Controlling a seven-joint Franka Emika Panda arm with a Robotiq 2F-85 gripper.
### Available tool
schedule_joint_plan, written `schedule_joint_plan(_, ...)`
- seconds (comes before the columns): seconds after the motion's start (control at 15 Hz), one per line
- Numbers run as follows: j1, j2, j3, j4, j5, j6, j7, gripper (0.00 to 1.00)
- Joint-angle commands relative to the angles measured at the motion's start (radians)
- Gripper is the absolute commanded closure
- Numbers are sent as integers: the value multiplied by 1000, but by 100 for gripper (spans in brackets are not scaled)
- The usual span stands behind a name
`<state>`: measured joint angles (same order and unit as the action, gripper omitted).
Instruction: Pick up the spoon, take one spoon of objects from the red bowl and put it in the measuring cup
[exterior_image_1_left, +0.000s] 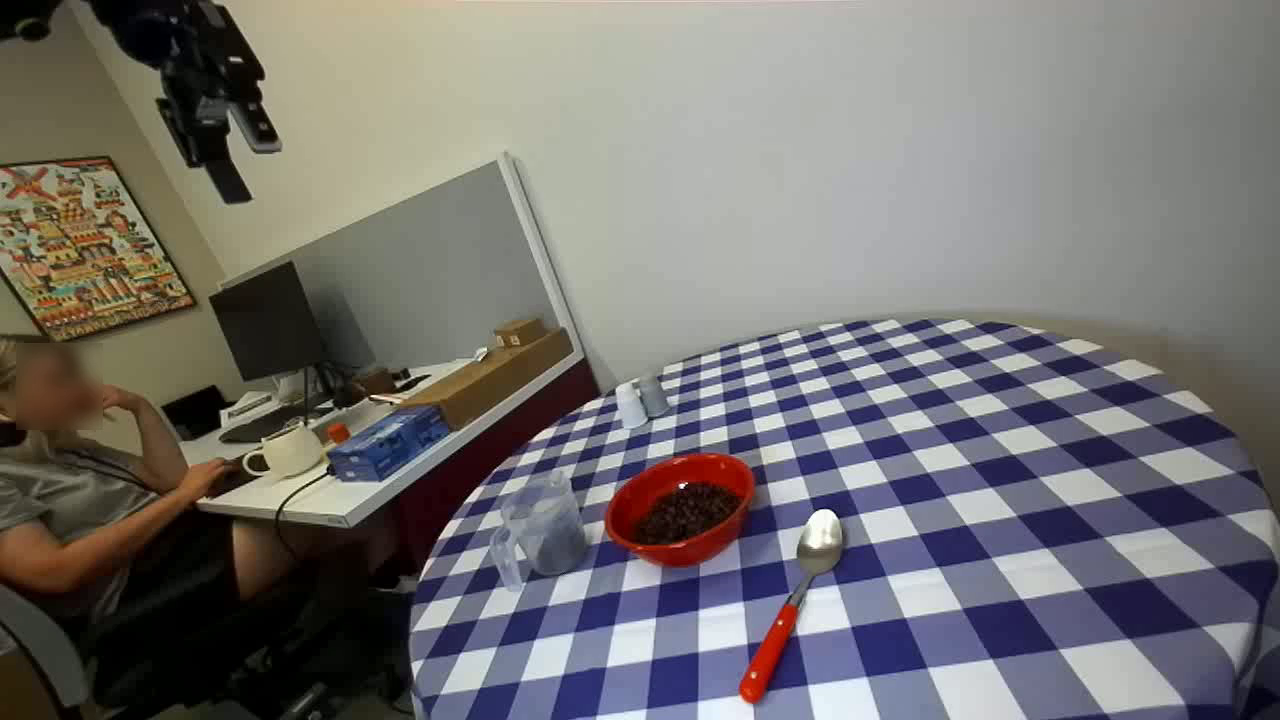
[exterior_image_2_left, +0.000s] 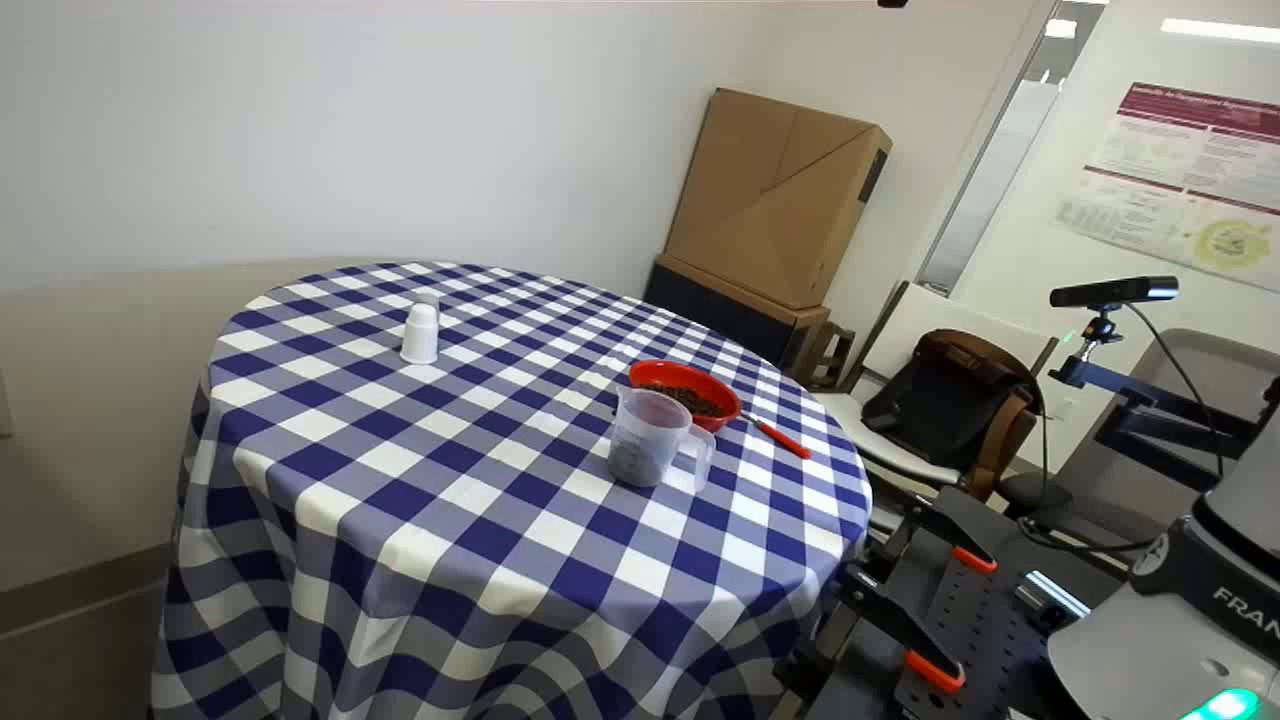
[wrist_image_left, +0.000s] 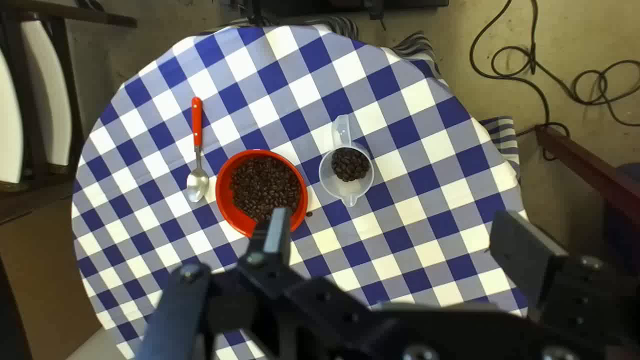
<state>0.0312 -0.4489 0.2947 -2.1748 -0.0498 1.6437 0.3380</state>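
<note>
Spread wide, the gripper (wrist_image_left: 395, 235) holds nothing between its jaws; by my reading, the pick of the spoon (wrist_image_left: 197, 140) is the step in hand, not yet begun. Taking 12 as the top of the wrist view, the spoon lies flat on the checked tablecloth (wrist_image_left: 415, 205), at 10 o'clock from the red bowl (wrist_image_left: 223, 198) of dark objects (wrist_image_left: 265, 185), its handle toward 12 and its head toward 6. Near 3 o'clock from the bowl stands the measuring cup (wrist_image_left: 336, 187), where similar dark pieces (wrist_image_left: 350, 164) already sit, so a finished scoop cannot be ruled out. If it is still to come, the next move calls for a shift toward 10 o'clock, a long descent, and a close across the slim red handle, clear of the bowl. In an exterior view the gripper hangs high, at about 10 o'clock from the bowl, tips angled down toward 5.
</note>
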Motion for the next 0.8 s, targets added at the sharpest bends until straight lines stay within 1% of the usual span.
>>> schedule_joint_plan(0.0,29,5,-23,2,-10,-2,10,0)
schedule_joint_plan(0.2,7,-11,-60,-50,-19,44,15,0)
schedule_joint_plan(0.33,-15,-18,-99,-98,-43,82,6,0)
schedule_joint_plan(0.53,-61,-8,-167,-176,-102,152,-5,0)
schedule_joint_plan(0.73,-103,16,-219,-227,-160,191,-17,0)
